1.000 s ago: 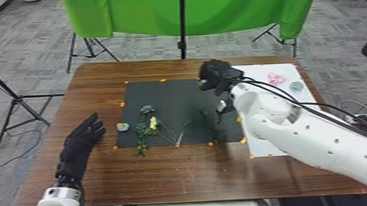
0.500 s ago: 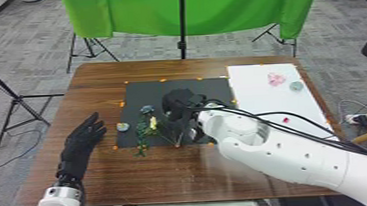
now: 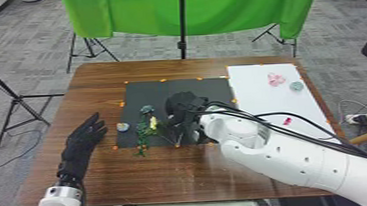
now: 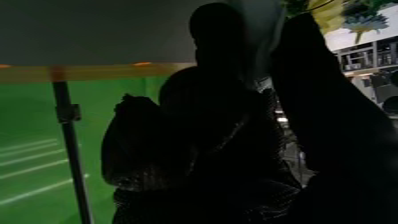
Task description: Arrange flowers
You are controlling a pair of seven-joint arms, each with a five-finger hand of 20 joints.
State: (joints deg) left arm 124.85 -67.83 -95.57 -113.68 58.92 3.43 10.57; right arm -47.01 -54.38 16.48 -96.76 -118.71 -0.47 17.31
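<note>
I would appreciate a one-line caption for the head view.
Robot hand over a dark mat, beside yellow and blue flowers.

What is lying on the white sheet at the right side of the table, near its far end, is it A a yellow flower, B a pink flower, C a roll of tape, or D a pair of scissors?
B, since a pink flower lies on the white sheet toward its far end.
</note>
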